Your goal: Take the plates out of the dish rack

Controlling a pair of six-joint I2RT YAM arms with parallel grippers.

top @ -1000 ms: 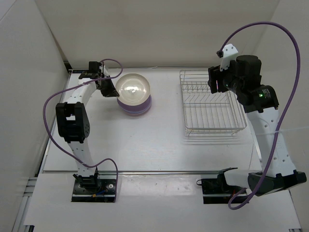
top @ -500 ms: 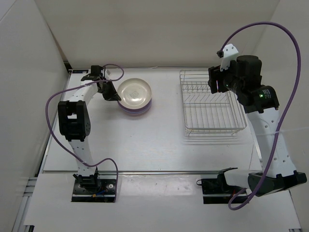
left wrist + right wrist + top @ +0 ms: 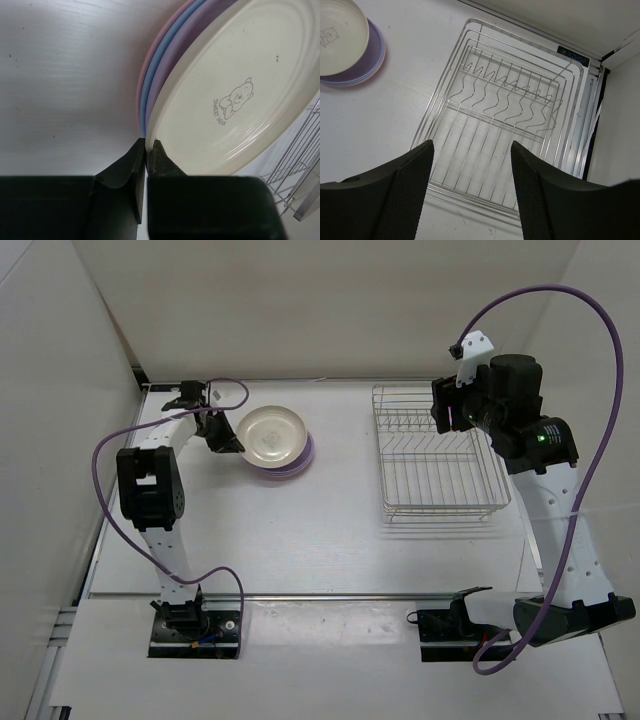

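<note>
The left gripper (image 3: 146, 145) is closed on the near rim of the cream plate (image 3: 240, 85), its fingers nearly together with the rim pinched between them. That plate, printed with a small bear, rests tilted on top of the purple plate (image 3: 195, 30), blue plate (image 3: 144, 110) and pink plate (image 3: 155, 50), one stack on the table (image 3: 300, 530) well to the left of the dish rack (image 3: 440, 455). The right gripper (image 3: 471, 147) hangs above the dish rack, fingers spread wide, holding nothing and touching nothing.
</note>
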